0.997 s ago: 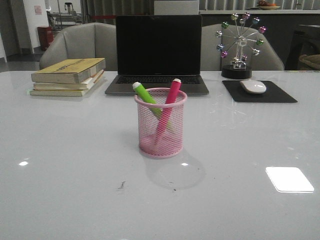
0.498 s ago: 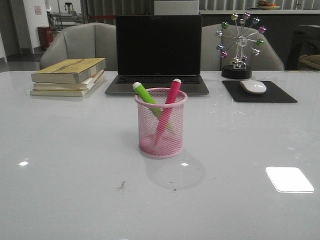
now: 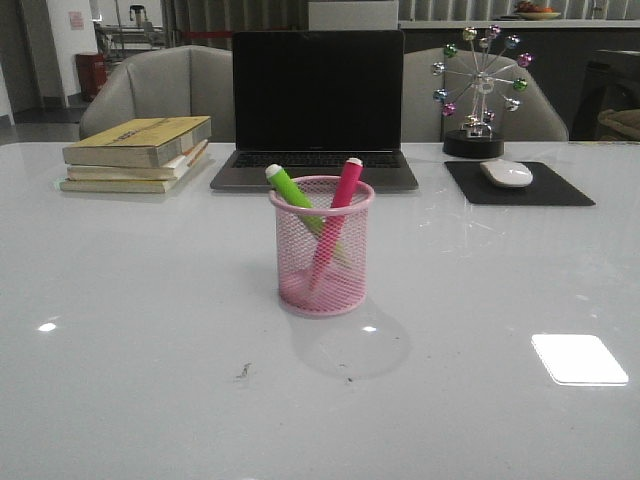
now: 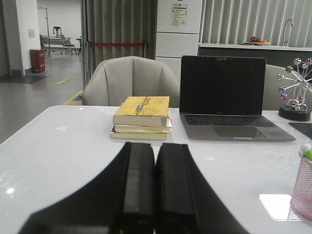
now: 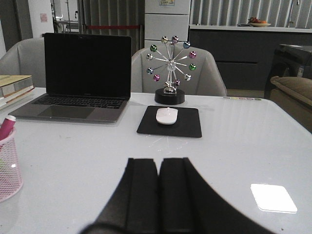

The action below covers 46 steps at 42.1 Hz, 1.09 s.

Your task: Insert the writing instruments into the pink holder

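Note:
The pink mesh holder (image 3: 321, 250) stands upright in the middle of the white table (image 3: 150, 330). Inside it lean the lime green marker (image 3: 292, 189) and the magenta pink marker (image 3: 343, 190), whitish ends up above the rim. Neither arm shows in the front view. In the left wrist view my left gripper (image 4: 155, 146) is shut and empty, with the holder (image 4: 303, 195) at the frame's edge, well apart. In the right wrist view my right gripper (image 5: 159, 162) is shut and empty, with the holder (image 5: 9, 168) and the pink marker's tip (image 5: 7, 126) off to the side.
Behind the holder sits an open black laptop (image 3: 315, 100). A stack of books (image 3: 138, 152) lies at the back left. A white mouse (image 3: 506, 172) on a black pad (image 3: 520, 185) and a ball ornament (image 3: 478, 85) stand at the back right. Grey chairs stand beyond the table.

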Motion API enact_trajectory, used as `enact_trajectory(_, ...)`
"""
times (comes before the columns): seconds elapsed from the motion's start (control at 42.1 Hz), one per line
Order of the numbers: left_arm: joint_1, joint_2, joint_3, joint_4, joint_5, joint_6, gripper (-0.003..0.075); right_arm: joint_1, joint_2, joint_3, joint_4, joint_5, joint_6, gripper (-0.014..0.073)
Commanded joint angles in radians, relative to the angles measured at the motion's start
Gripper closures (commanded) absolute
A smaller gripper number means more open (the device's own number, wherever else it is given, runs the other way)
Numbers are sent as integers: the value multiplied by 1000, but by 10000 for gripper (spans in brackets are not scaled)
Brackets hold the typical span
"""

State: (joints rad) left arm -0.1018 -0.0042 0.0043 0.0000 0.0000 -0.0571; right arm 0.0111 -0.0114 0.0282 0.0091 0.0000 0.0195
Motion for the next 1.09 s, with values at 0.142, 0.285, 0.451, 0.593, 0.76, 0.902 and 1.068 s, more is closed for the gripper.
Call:
enact_trajectory(0.142,-6,-19,5,0,-89,1,629,-14,-20,-4,1,-100,-7,565)
enact_trajectory(0.285,-6,-19,5,0,-89,1,629,-14,-20,-4,1,-100,-7,565)
enact_trajectory(0.451,-6,-19,5,0,-89,1,629,-14,-20,-4,-9,-99,25,565)
enact_trajectory(0.593,-6,-19,5,0,-89,1,629,-14,-20,-4,-9,-98,27,565)
enact_trajectory(0.76,-6,-19,5,0,-89,1,629,-14,-20,-4,-16,-89,26,565)
enact_trajectory(0.902,-6,-19,5,0,-89,1,629,-14,-20,-4,-16,-85,26,565)
enact_trajectory(1.068,-6,-19,5,0,-89,1,629,-14,-20,-4,-16,-85,26,565)
